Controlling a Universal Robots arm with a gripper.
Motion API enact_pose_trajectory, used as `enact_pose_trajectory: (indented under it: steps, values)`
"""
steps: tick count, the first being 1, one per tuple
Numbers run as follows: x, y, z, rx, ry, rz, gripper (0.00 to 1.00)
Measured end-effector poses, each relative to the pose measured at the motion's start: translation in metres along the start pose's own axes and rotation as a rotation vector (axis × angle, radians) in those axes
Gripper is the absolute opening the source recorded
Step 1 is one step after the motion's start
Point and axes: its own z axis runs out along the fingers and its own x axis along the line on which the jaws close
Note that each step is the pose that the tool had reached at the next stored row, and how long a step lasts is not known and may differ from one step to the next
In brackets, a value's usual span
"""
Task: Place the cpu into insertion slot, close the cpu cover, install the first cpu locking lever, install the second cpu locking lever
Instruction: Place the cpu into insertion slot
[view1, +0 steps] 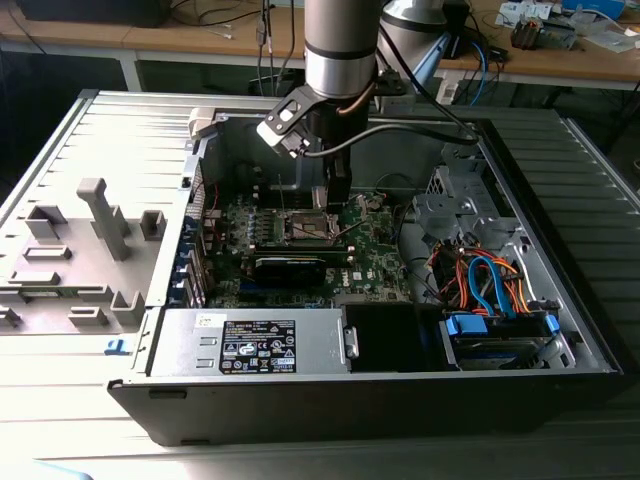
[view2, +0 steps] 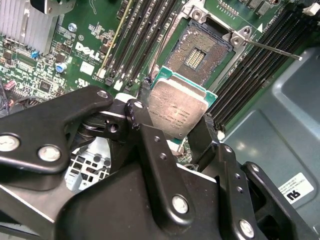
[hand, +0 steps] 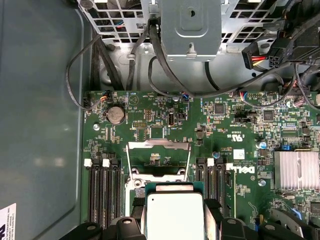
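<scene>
The black end effector (view2: 172, 122) grips the small flat silvery-grey cpu (view2: 179, 106) by opposite edges, near the dark-centred, shiny-rimmed insertion slot (view1: 306, 228), at one o'clock from the exterior view's grey power supply box (view1: 250, 345). Light, stiff, probably fragile: edges suit.

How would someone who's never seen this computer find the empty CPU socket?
Inside the open computer case, find the green motherboard. The insertion slot sits between two banks of long black memory slots, near the cpu held in the jaws. It alone is square, with a shiny metal rim and dark centre.
</scene>
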Motion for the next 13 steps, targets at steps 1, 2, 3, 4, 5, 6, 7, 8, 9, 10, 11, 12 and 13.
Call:
enact_pose_trajectory:
  steps: [1, 2, 3, 4, 5, 6, 7, 8, 9, 10, 11, 12, 13]
  values:
    - [0.0, -0.0001, 0.0002, 0.0, 0.0, 0.0, 0.55]
    - [0.0, -0.0001, 0.0004, 0.0, 0.0001, 0.0, 0.55]
    - [0.0, -0.0001, 0.0004, -0.0001, 0.0, 0.0, 0.55]
    - [0.0, -0.0002, 0.0008, 0.0, 0.0001, 0.0, 0.55]
    - [0.0, -0.0004, 0.0013, -0.0001, 0.0, 0.0, 0.55]
    - [0.0, -0.0005, 0.0014, 0.0, 0.0001, 0.0, 0.55]
    - [0.0, -0.0005, 0.0015, -0.0001, 0.0001, 0.0, 0.55]
    - [0.0, -0.0006, 0.0017, -0.0001, 0.0, 0.0, 0.55]
    - [0.0, -0.0007, 0.0018, -0.0001, 0.0, 0.0, 0.55]
    - [0.0, -0.0007, 0.0019, -0.0001, 0.0, 0.0, 0.55]
    - [0.0, -0.0008, 0.0021, 0.0, 0.0001, 0.0, 0.55]
    - [0.0, -0.0008, 0.0024, -0.0001, 0.0001, 0.0, 0.55]
    - [0.0, -0.0008, 0.0026, -0.0001, 0.0001, 0.0, 0.55]
